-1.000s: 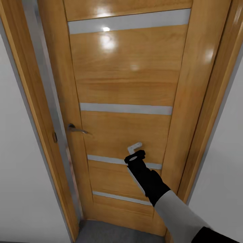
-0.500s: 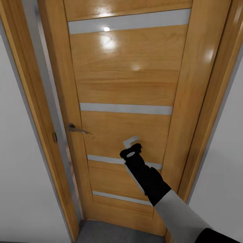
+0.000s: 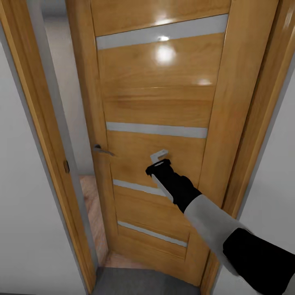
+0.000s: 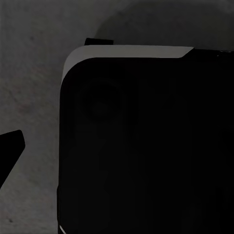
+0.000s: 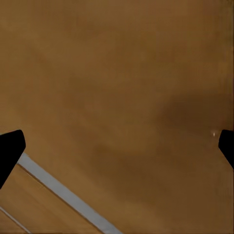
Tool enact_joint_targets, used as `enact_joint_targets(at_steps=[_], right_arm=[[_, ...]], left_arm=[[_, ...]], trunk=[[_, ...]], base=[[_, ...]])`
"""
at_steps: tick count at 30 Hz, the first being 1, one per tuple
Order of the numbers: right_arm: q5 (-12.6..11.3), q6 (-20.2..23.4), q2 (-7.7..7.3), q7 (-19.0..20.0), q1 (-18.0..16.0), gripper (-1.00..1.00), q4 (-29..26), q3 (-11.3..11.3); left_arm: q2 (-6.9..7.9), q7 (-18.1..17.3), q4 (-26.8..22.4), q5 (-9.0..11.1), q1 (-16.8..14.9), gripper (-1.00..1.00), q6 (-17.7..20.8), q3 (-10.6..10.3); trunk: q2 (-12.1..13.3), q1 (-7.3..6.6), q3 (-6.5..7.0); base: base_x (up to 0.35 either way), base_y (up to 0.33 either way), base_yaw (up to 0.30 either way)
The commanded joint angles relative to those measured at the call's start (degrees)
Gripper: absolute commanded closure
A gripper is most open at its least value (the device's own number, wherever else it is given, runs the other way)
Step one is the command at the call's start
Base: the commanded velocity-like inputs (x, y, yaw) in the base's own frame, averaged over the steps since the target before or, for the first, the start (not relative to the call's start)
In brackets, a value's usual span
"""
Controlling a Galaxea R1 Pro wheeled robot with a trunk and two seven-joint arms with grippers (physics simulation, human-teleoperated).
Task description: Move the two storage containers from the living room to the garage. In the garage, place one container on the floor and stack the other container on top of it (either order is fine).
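The two storage containers are out of view. A honey-coloured wooden door (image 3: 164,102) with grey horizontal strips stands ajar in front of me. My right gripper (image 3: 159,158) is stretched out against the door's middle panel, right of the metal lever handle (image 3: 102,150). In the right wrist view the door panel (image 5: 117,87) is very close, and the right gripper (image 5: 117,151) is open, with one black fingertip (image 5: 9,151) at each side and nothing between. The left gripper (image 4: 117,156) hangs low over dark grey floor (image 4: 29,73), one fingertip (image 4: 9,151) far out at the edge, beside a black robot part.
The wooden door frame (image 3: 37,123) runs down the left, with another jamb (image 3: 262,123) on the right and white walls beyond both. Through the gap at the handle side I see light wood plank floor (image 3: 92,205) and a pale wall. Grey floor (image 3: 139,282) lies at the threshold.
The door has swung further away from me and the gap on its handle side has widened, showing wood floor beyond. My right arm has reached further forward against the door.
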Motion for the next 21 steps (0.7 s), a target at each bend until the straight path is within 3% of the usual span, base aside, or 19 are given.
enact_joint_targets(at_steps=[1,9,13,21], right_arm=[[-0.08,-0.12,0.00,-0.54,-1.01,-1.00,1.58,0.16],[-0.08,-1.39,0.00,-1.00,-6.96,-1.00,12.66,0.16],[-0.12,-1.54,0.00,-1.06,-8.77,-1.00,15.45,0.10],[-0.27,-1.37,0.00,-0.83,-9.13,-1.00,12.92,-0.02]], left_arm=[[-0.01,-0.06,-0.01,0.41,0.00,-1.00,-0.13,0.05],[-0.01,-0.06,-0.01,0.41,0.00,-1.00,-0.13,0.00],[-0.01,-0.06,-0.01,0.41,0.00,-1.00,-0.13,-0.01],[-0.01,-0.06,-0.01,0.41,0.00,-1.00,-0.13,0.07]], trunk=[[-0.03,0.00,-0.06],[-0.03,0.00,-0.06],[-0.03,0.00,-0.06],[-0.03,0.00,-0.06]], base=[[0.000,0.000,0.000],[0.000,0.000,0.000],[0.000,0.000,0.000],[0.000,0.000,0.000]])
